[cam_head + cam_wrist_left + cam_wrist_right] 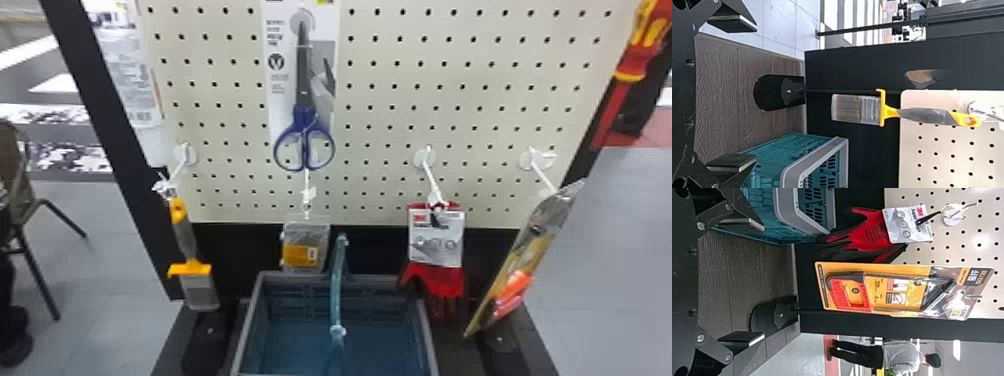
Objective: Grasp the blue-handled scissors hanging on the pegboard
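Head view: scissors unclaimed on the board, approach not yet begun

Judged from how things lie, the task is at its opening step: neither arm has closed in on the target. The left gripper [745,94] stands wide open, its two flat fingers far apart with nothing between them and nothing touching them. Ahead of it hangs a yellow-handled paint brush [875,111] at the pegboard [450,100] edge, and the teal basket [801,160] sits to that gripper's right, lower down. The blue-handled scissors [303,135] hang in their card pack on an upper peg, handles downward, well above and to the right of the left gripper, and above the basket.

Further right, red gloves [860,235] and a boxed saw pack [891,288] hang in front of the right gripper [756,282], which is only partly open and holds nothing. The scissors lie up and to the left of it.

The next move calls for one arm to rise and swing inward toward the board's middle column, then line its open fingers around the blue handle loops or the pack's lower edge. The pack hangs loosely from a peg, so it may swing or twist when touched; a slow, square approach seems wise.
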You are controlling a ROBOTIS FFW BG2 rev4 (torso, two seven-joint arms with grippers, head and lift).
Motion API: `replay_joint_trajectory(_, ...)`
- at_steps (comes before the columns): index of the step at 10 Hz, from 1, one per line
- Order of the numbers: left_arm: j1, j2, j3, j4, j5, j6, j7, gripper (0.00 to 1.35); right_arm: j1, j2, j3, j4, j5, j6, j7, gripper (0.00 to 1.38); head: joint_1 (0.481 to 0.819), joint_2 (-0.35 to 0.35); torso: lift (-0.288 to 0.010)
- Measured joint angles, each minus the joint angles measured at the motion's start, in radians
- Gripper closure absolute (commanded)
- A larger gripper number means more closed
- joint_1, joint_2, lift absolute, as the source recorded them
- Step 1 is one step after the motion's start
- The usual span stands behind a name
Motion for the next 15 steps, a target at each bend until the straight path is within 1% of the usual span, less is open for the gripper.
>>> replay_joint_trajectory(6,-0.008,0.0,-0.007,0.018,0.016,-0.009,0.0,0.14,0.003,0.003,0.0,0.0,-0.001,0.0,0.0,0.32,0.549,0.0,-0.1)
replay_joint_trajectory(8,-0.019,0.0,-0.025,0.007,0.031,-0.013,0.0,0.19,0.003,0.004,0.001,0.001,-0.002,0.0,0.0,0.32,0.549,0.0,-0.1)
replay_joint_trajectory(10,-0.034,0.0,-0.038,-0.047,0.038,0.006,0.0,0.19,0.003,0.004,0.001,0.003,-0.002,0.0,0.001,0.32,0.549,0.0,-0.1)
replay_joint_trajectory(12,-0.055,0.0,-0.034,-0.143,0.044,0.067,-0.005,0.19,0.004,0.004,0.001,0.005,-0.002,0.0,0.001,0.32,0.549,0.0,-0.1)
replay_joint_trajectory(14,-0.079,0.0,-0.039,-0.202,0.073,0.102,-0.006,0.25,0.007,0.004,0.002,0.008,-0.002,0.001,0.001,0.32,0.549,0.0,-0.1)
replay_joint_trajectory(15,-0.097,0.0,-0.041,-0.26,0.079,0.143,-0.011,0.29,0.007,0.004,0.002,0.008,-0.002,0.001,0.001,0.32,0.549,0.0,-0.1)
